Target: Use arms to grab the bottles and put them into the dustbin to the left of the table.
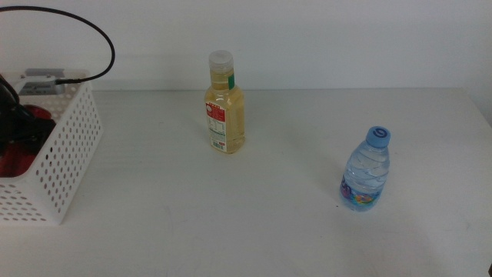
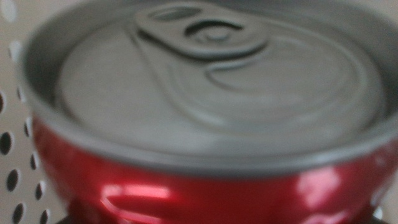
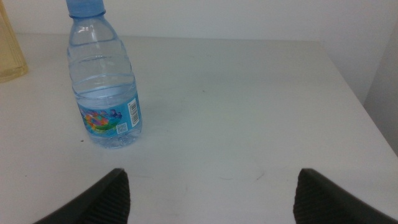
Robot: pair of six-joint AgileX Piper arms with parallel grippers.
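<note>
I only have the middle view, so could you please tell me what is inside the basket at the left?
Observer: A red metal soda can fills the left wrist view, the white perforated plastic basket wall behind it.
Operator: Is it opened?
Observer: No, its pull tab lies flat.
Operator: And the right hand?
Observer: The right hand is open, the small clear blue-capped water bottle standing ahead, outside its jaws.

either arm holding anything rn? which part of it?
Left gripper is inside the dustbin with the red can filling its view; the grip itself is hidden, so cannot tell. Right gripper holds nothing, jaws open near the water bottle.
</note>
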